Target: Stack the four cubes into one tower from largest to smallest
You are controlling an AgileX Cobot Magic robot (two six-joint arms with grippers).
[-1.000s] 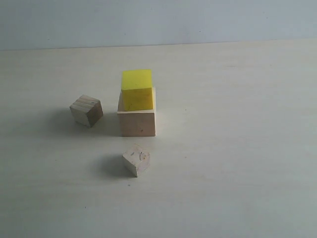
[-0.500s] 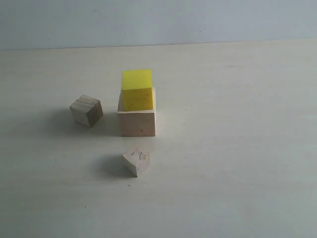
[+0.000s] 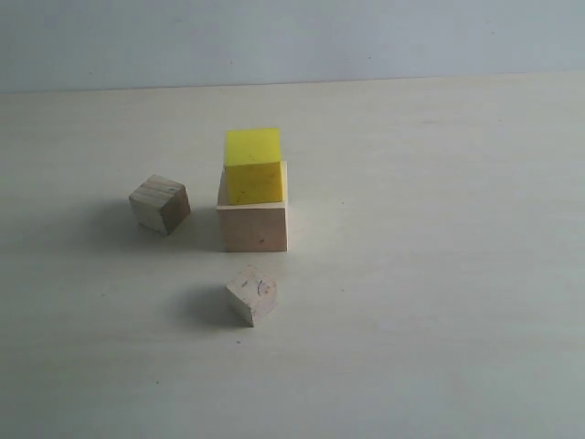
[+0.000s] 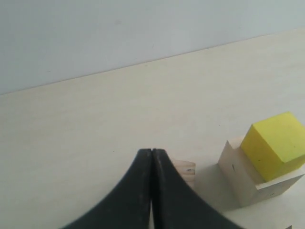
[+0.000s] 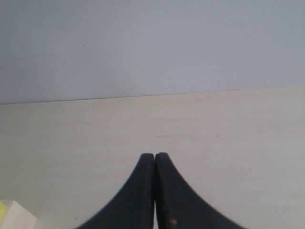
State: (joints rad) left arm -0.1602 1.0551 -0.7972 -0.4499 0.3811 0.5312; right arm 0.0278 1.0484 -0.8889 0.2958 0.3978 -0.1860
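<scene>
The large pale wooden cube [image 3: 253,226] stands mid-table with the bright yellow cube [image 3: 253,165] on top of it. A smaller bare wooden cube [image 3: 159,204] sits apart to its left, turned at an angle. The smallest cube [image 3: 252,294], with a knot mark on top, lies in front of the stack. Neither gripper shows in the exterior view. In the left wrist view my left gripper [image 4: 151,151] is shut and empty, with the smaller wooden cube [image 4: 186,172] partly hidden behind its fingers and the stacked large cube [image 4: 243,179] and yellow cube [image 4: 276,145] off to one side. My right gripper [image 5: 155,155] is shut and empty over bare table.
The pale table [image 3: 439,274] runs back to a grey-blue wall [image 3: 292,37]. A corner of the large cube [image 5: 14,215] shows at the edge of the right wrist view.
</scene>
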